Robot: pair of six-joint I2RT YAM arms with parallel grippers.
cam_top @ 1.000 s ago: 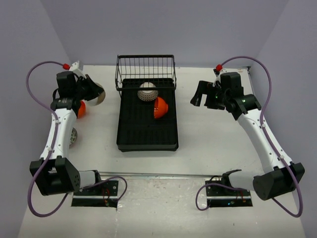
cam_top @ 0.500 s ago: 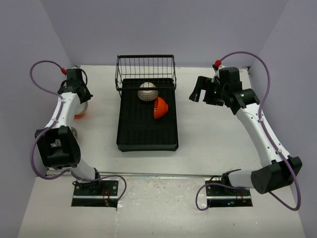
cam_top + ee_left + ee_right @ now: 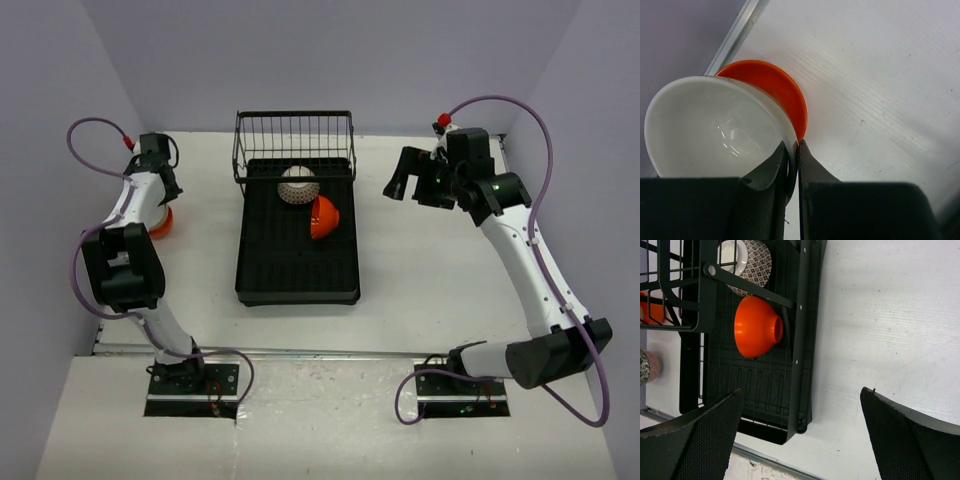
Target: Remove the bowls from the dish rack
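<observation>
We see a white desk [image 3: 430,270] boxed in by pale lilac walls [image 3: 330,60]. The dish rack [image 3: 290,272] lies to the left of the right tool [image 3: 800,435], whose jaws gape empty, and it holds an orange bowl [image 3: 757,326] and a patterned bowl [image 3: 747,265]. The left tool [image 3: 794,167], well apart from the rack, pinches the rim of a white bowl [image 3: 715,130] held above an orange bowl [image 3: 777,90]. From above its own arm hides that grip, and its fingers cut off the white bowl's near side.
</observation>
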